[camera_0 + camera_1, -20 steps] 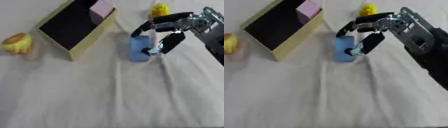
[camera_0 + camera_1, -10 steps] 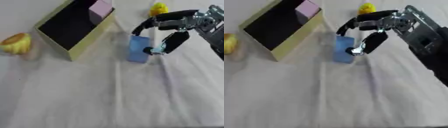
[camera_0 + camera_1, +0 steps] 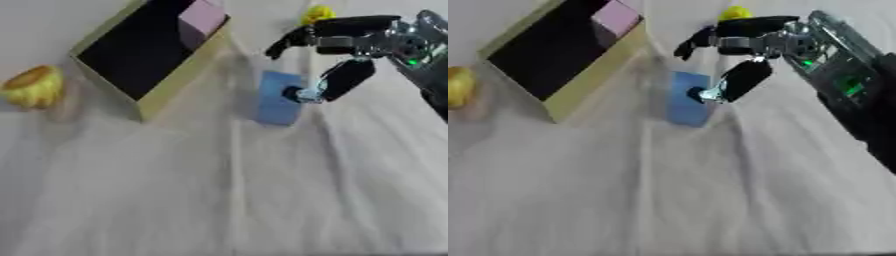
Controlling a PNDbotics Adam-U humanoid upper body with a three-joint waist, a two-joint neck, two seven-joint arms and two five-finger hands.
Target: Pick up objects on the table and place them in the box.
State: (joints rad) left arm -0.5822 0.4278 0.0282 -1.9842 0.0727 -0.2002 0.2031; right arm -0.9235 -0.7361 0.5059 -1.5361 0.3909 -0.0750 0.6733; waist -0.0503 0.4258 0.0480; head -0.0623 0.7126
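On the wrinkled pale cloth covering the table [image 3: 219, 200], a flat light-blue rectangular block [image 3: 278, 97] lies just right of the open cream-walled cardboard box [image 3: 166, 92] with a black inside. The robot's black-and-silver right hand [image 3: 346, 50] reaches in from the upper right; its thumb tip touches the block's right edge, while the other fingers [image 3: 297, 37] stretch out above the block's far end, spread apart from the thumb, so the hand brackets the block without being closed round it. A pale pink cube-like block [image 3: 203, 17] sits in the box's far corner. A small yellow rounded object [image 3: 318, 13] lies beyond the hand near the far edge. Just to the left of the box, a yellow cup-shaped object [image 3: 33, 87] with an orange top rests on the cloth. The left hand does not show.
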